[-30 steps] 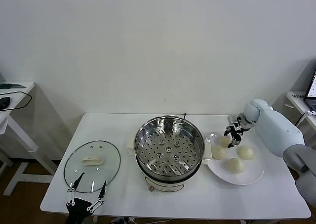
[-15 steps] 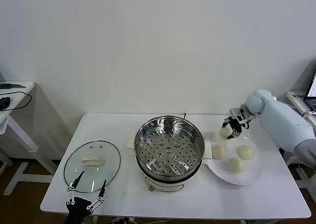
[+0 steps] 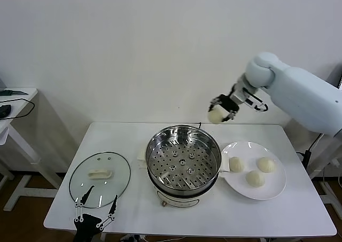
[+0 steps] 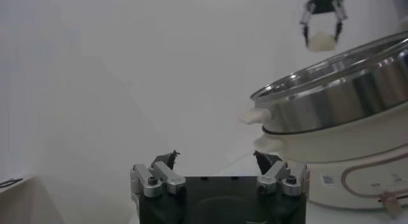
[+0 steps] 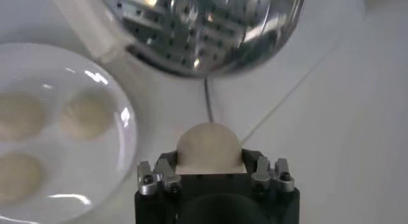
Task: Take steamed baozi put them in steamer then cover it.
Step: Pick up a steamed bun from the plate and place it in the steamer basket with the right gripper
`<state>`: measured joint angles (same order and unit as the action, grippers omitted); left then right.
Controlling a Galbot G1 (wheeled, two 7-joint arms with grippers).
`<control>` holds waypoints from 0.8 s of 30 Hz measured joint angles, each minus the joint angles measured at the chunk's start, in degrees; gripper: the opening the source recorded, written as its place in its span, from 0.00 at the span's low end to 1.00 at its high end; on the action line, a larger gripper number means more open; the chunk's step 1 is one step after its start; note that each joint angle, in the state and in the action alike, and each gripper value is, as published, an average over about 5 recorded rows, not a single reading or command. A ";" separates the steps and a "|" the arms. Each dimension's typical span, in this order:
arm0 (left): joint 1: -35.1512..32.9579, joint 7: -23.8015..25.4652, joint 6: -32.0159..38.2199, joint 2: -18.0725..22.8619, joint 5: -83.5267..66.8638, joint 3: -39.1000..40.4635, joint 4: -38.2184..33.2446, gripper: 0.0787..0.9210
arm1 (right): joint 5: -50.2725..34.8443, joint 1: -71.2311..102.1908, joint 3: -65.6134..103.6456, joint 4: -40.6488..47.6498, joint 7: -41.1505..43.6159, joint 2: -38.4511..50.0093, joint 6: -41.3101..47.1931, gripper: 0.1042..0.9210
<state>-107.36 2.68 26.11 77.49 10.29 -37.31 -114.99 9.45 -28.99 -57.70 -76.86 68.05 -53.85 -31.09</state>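
Pinching one soft, light baozi (image 3: 216, 115) across its sides, right gripper (image 3: 220, 109) hangs at steamer's (image 3: 183, 157) 1 o'clock; squeeze gently

a plain white wall (image 3: 133, 49) rises behind the white table (image 3: 133, 210); a second white side desk (image 3: 16, 106) stands at left, brown floor (image 3: 21, 207) beneath.

Cream-white baozi (image 3: 216, 115), shiny steel steamer (image 3: 183, 159) with perforated tray, clear glass cover (image 3: 100, 179), white plate (image 3: 270, 186), white table (image 3: 128, 134)
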 measured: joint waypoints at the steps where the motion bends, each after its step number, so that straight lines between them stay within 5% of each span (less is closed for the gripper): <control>1: -0.03 -0.01 0.04 0.01 0.00 -0.02 -0.03 0.88 | 0.28 -0.11 -0.55 -0.59 0.01 -0.52 -0.33 0.70; 24: -0.27 -0.88 0.37 0.13 0.19 -0.81 -0.57 0.88 | 8.83 6.42 -4.87 1.67 -0.69 -10.00 -2.36 0.70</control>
<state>-107.64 1.80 26.48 77.62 10.48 -38.12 -115.56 18.28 -22.58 -62.57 -75.19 67.37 -63.85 -33.44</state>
